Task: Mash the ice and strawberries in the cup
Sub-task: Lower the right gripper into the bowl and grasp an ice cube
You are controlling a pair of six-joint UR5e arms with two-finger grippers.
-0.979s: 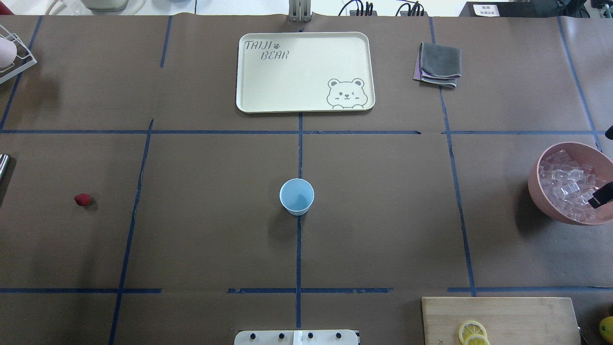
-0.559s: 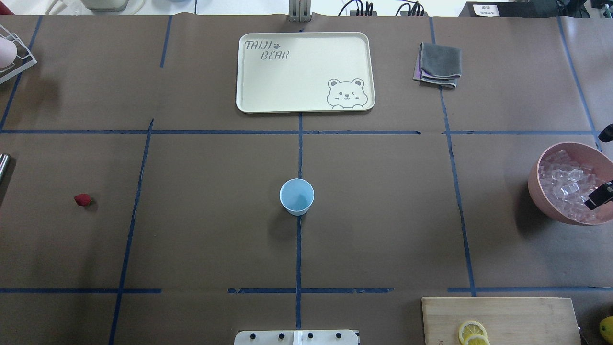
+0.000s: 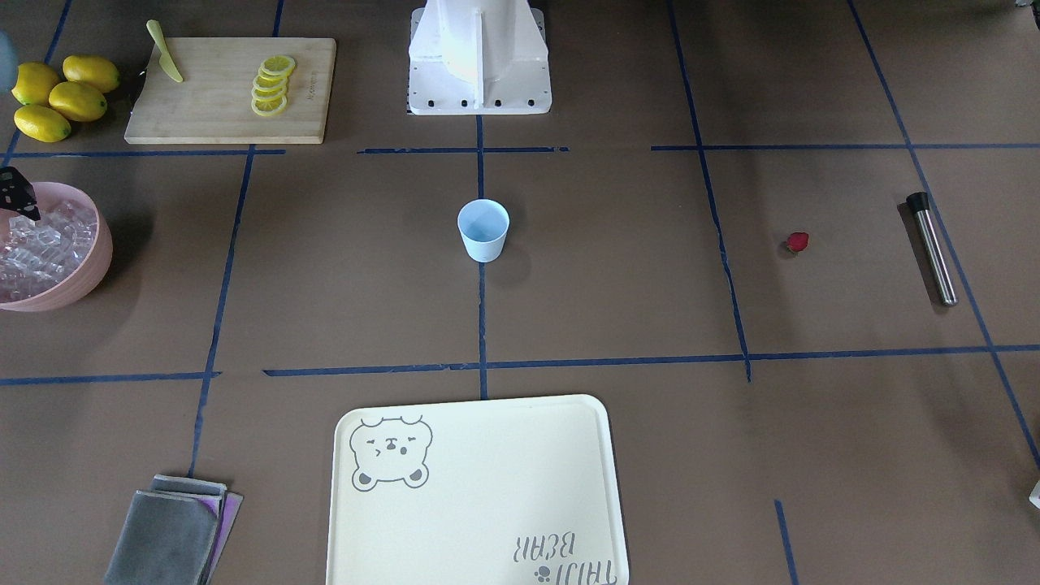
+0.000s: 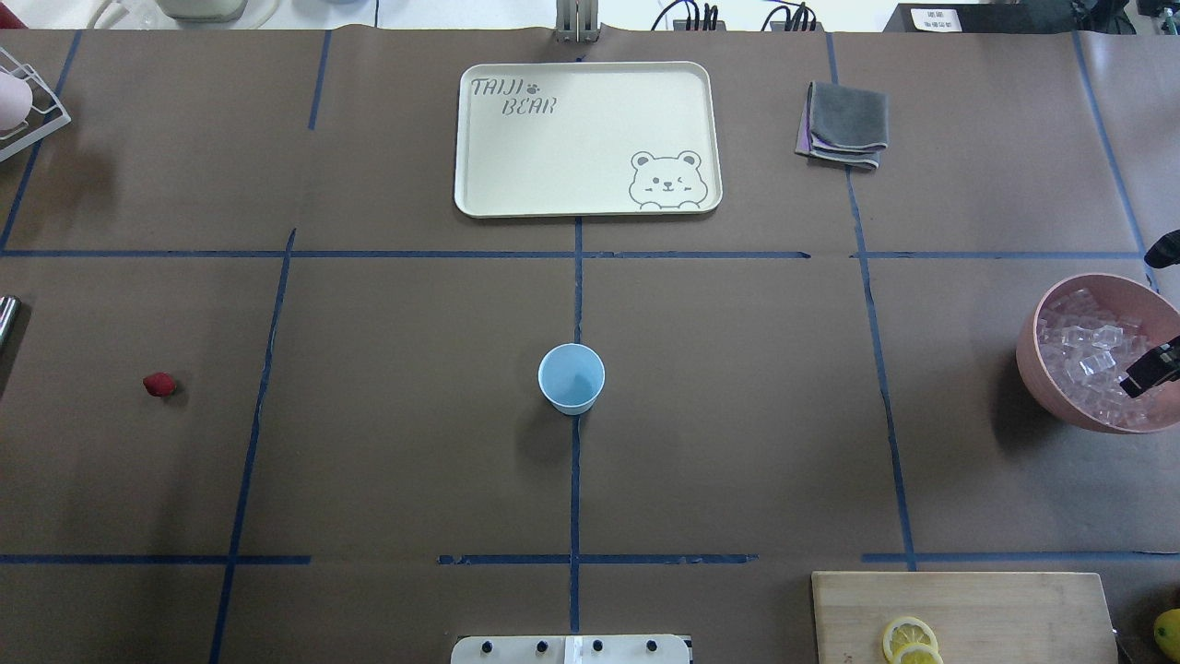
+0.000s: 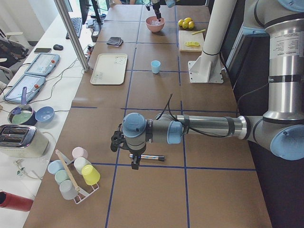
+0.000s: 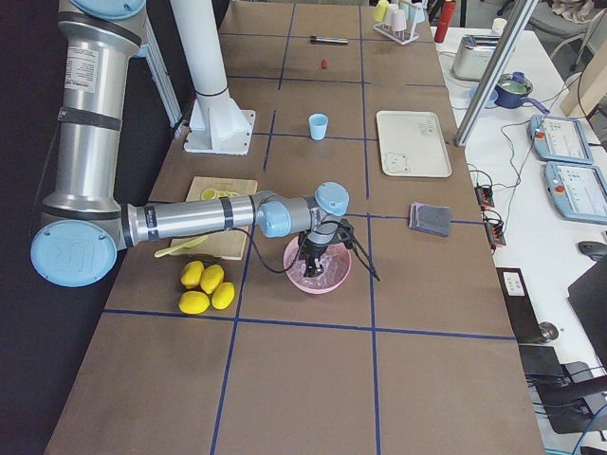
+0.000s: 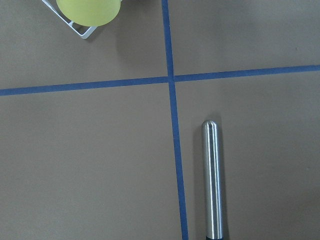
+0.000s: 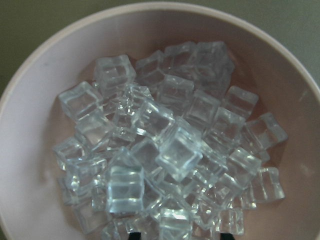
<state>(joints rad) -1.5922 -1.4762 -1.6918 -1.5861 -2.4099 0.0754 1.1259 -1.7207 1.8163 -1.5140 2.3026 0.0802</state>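
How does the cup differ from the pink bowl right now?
The cup is pale blue; the bowl is pink. The cup is much smaller and narrower than the bowl. The cup looks empty, while the bowl holds a heap of ice. The cup stands mid-table; the bowl sits far to the robot's right. Both stand upright, open-topped, with no handles.

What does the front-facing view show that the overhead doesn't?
Front-facing only: the yellow knife on the cutting board, and the metal rod at full length. Overhead only: the white rack at the table's corner. Both: cup, strawberry, tray, pink bowl of ice.
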